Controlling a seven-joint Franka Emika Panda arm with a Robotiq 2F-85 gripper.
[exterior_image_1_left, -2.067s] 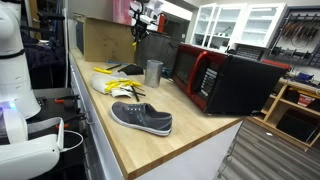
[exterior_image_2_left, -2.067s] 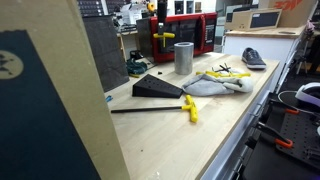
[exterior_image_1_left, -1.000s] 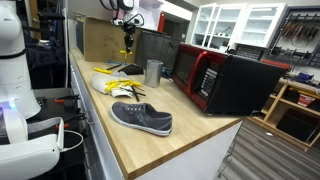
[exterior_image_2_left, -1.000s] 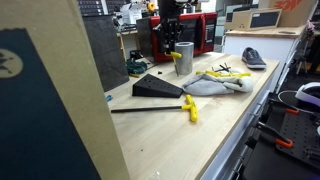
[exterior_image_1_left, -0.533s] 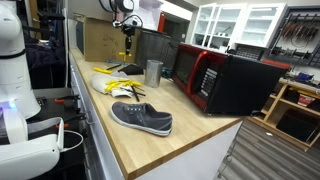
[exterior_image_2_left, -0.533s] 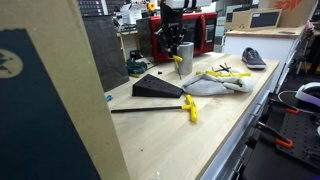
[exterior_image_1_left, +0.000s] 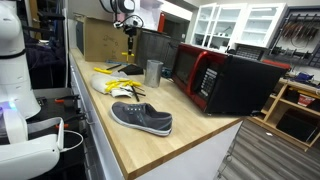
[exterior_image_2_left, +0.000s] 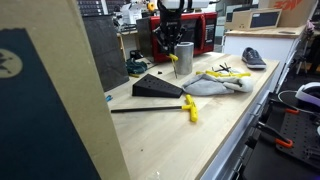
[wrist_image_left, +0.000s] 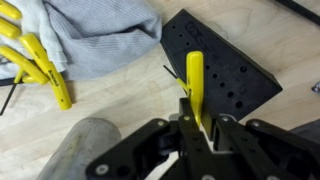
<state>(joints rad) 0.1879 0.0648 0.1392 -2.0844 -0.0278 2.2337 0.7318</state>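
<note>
My gripper (wrist_image_left: 198, 128) is shut on a slim yellow tool (wrist_image_left: 195, 82), which points away from the fingers over a black wedge-shaped block with holes (wrist_image_left: 228, 68). In both exterior views the gripper (exterior_image_2_left: 170, 42) (exterior_image_1_left: 127, 34) hangs above the wooden counter with the yellow tool (exterior_image_2_left: 173, 58) dangling below it, above and behind the black block (exterior_image_2_left: 158, 88). A metal cup (exterior_image_2_left: 184, 56) (wrist_image_left: 85, 152) stands close beside the gripper.
A grey cloth (wrist_image_left: 95, 35) with yellow-handled tools (wrist_image_left: 38, 62) lies near the block. A long rod with a yellow handle (exterior_image_2_left: 189, 108) lies in front. A grey shoe (exterior_image_1_left: 142, 118), a red-and-black microwave (exterior_image_1_left: 225, 80) and a cardboard box (exterior_image_1_left: 100, 38) share the counter.
The gripper, still shut on the yellow tool, has moved down toward the black block. Nothing else has moved.
</note>
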